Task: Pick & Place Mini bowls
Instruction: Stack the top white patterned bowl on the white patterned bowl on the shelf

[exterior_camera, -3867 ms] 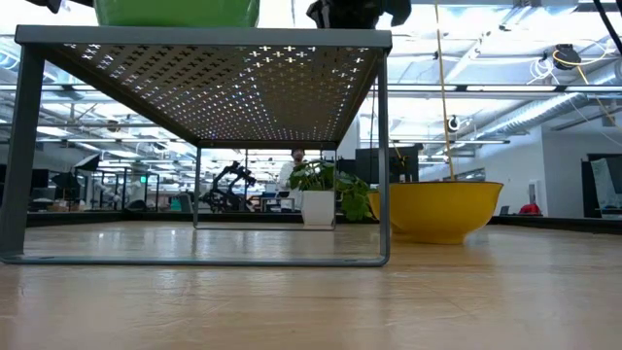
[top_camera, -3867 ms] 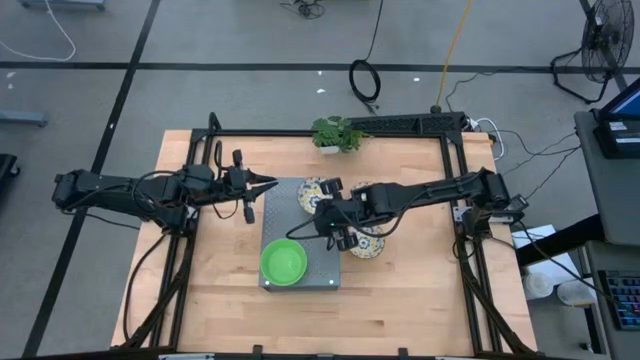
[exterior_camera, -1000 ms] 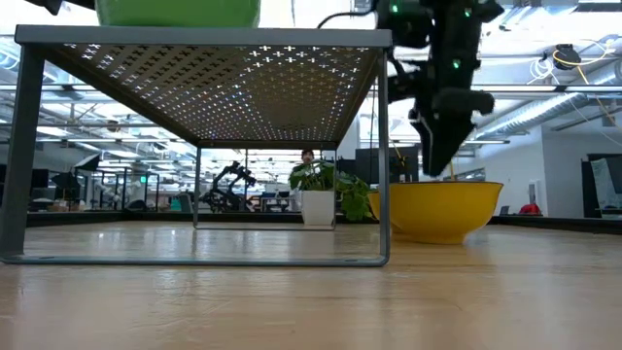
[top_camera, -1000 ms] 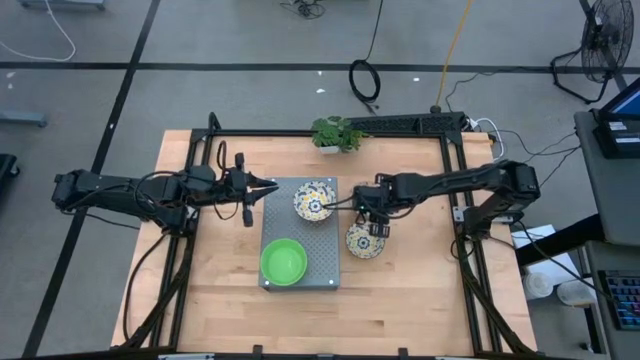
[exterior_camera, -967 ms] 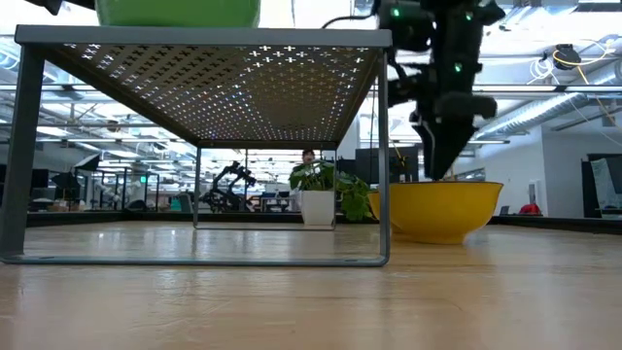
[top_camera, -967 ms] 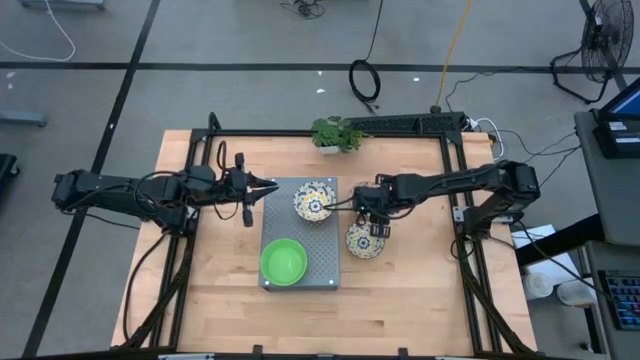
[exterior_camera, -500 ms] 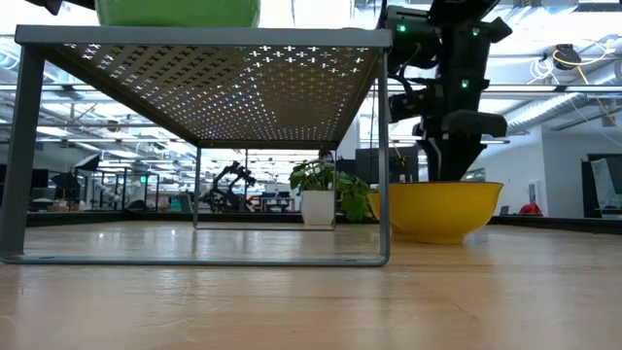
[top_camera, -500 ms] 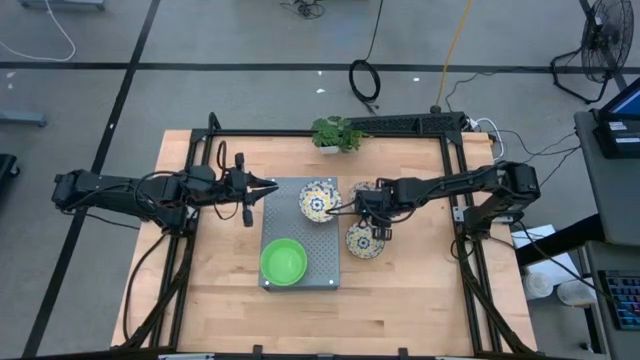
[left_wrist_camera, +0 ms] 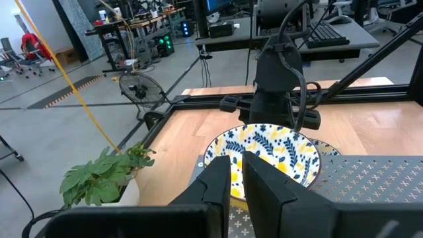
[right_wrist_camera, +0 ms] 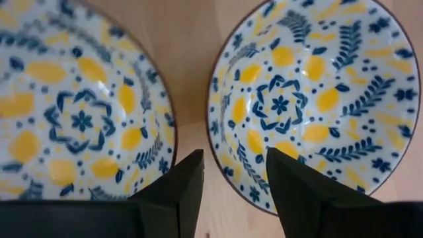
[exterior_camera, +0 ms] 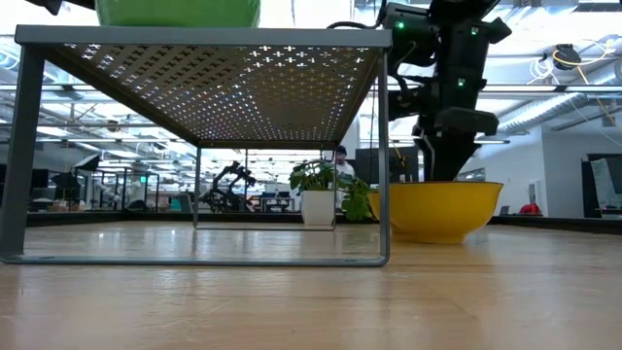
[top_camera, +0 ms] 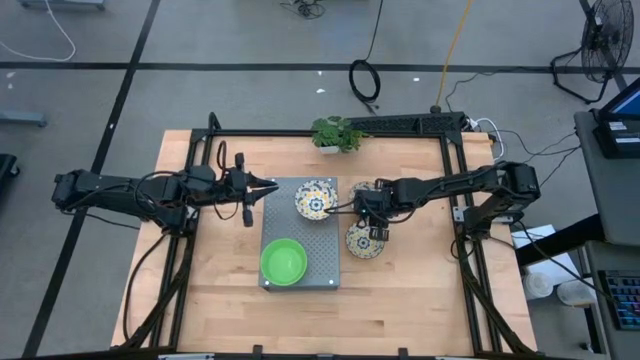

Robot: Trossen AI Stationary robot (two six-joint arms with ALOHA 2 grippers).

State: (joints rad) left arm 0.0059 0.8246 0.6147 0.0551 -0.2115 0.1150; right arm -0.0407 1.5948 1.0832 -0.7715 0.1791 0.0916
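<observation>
A green mini bowl [top_camera: 283, 261] and a floral mini bowl [top_camera: 316, 199] sit on the grey perforated tray [top_camera: 300, 232]. Two more floral mini bowls rest on the table right of the tray, one farther [top_camera: 362, 188] and one nearer [top_camera: 365, 243]. My right gripper [top_camera: 374, 222] points down, open, over the gap between these two. In the right wrist view one finger [right_wrist_camera: 297, 188] stands inside the rim [right_wrist_camera: 218, 149] of one bowl [right_wrist_camera: 310, 99] and the other finger [right_wrist_camera: 175, 192] outside it, beside the second bowl [right_wrist_camera: 73, 112]. My left gripper [top_camera: 268, 186] hovers at the tray's far left corner, shut, holding nothing. My right gripper straddles a table bowl's rim [right_wrist_camera: 218, 149] from above, one finger inside the bowl and one outside. I cannot tell whether either finger touches the rim. The bowl sits upright on the table.
A small potted plant [top_camera: 335, 132] stands at the table's far edge. The tray stands raised on legs [exterior_camera: 383, 156], with the green bowl [exterior_camera: 175, 12] on top. Bare wood lies along the near edge and both sides. A black frame borders the table.
My right gripper has come down from above the tray and straightened upright, so its fingertips now dip behind the nearer table bowl's rim in the low view. The floral bowl on the tray has shifted slightly; the other bowls have stayed where they were.
</observation>
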